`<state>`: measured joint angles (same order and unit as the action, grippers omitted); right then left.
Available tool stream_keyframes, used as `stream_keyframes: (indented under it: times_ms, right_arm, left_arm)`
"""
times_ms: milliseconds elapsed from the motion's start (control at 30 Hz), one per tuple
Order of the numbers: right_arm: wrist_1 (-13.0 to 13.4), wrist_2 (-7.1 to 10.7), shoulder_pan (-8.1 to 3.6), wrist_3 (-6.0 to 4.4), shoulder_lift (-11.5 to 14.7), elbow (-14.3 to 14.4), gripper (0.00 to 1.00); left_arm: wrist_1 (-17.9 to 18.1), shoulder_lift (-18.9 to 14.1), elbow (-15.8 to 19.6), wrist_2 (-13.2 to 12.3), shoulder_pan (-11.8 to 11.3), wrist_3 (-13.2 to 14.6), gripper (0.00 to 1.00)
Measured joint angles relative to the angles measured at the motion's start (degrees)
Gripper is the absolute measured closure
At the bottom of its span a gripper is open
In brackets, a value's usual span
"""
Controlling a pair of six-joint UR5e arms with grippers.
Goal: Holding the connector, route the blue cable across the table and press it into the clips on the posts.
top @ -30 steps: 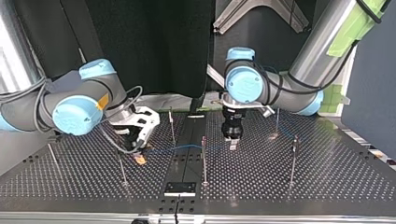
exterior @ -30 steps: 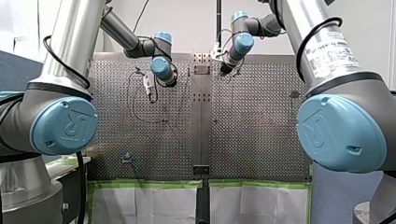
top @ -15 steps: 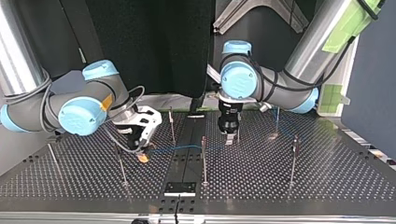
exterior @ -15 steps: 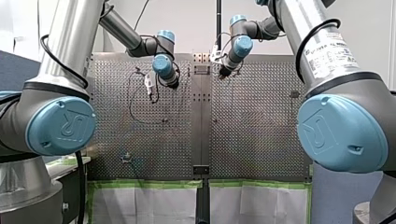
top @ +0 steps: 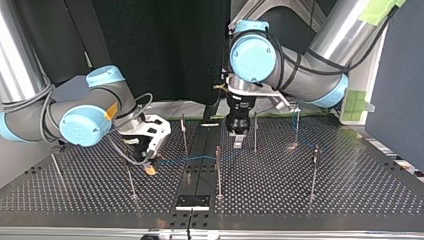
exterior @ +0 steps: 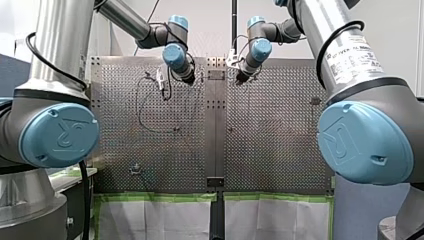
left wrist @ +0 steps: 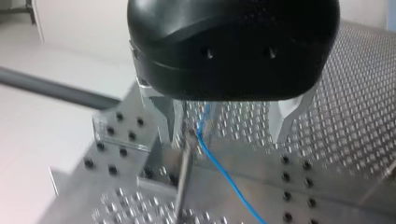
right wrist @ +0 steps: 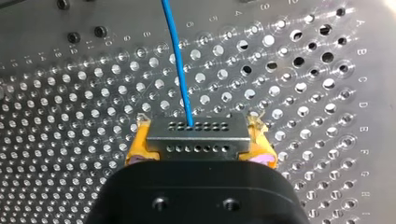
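Right gripper (right wrist: 199, 142) fingers clamp the connector (right wrist: 196, 135); left gripper (left wrist: 224, 123), fingers apart, straddles the blue cable (left wrist: 217, 163) by the post (left wrist: 184, 172) (keep it taut, I'd say).

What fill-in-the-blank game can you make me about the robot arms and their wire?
The cable coming out of the connector is ____.
The pads squeezing the connector are ____.
The jaws holding the connector belong to my ____ arm.
The cable runs between my left arm's jaws, which are ____, not shut.

Missing words: blue; yellow; right; open.
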<state>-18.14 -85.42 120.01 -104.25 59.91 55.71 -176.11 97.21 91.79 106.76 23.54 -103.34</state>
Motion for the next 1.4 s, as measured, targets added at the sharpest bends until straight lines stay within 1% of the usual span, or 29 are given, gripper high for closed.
stream_keyframes:
  times_ms: [133,400,500,767,900,1133,1400]
  right_arm:
    - [-0.03,0.02,0.01,-0.05,0.00,-0.13,1.00]
    - [-0.06,0.35,-0.04,-0.24,-0.02,-0.40,1.00]
    - [-0.04,0.42,-0.05,-0.29,-0.04,-0.41,1.00]
    - [-0.08,0.46,-0.14,-0.47,-0.07,-0.42,1.00]
    - [-0.06,0.46,-0.25,-0.63,-0.07,-0.42,1.00]
    - [-0.09,0.68,-0.45,-0.67,-0.08,-0.43,1.00]
    - [-0.04,0.76,-0.68,-0.83,-0.10,-0.42,1.00]
  left_arm:
    - [-0.49,-0.77,0.02,0.80,1.78,0.75,0.00]
    - [-0.38,-0.92,-0.09,4.49,5.75,1.32,0.00]
    - [-0.35,-0.94,-0.24,5.80,7.06,2.10,0.00]
    - [1.37,-0.66,-1.94,8.93,10.52,3.63,0.00]
    - [0.96,0.61,-3.59,9.92,11.18,4.51,0.00]
    - [-0.92,4.36,-7.44,10.75,11.52,5.81,0.00]
    - [-1.70,8.83,-11.90,10.90,11.35,6.54,0.00]
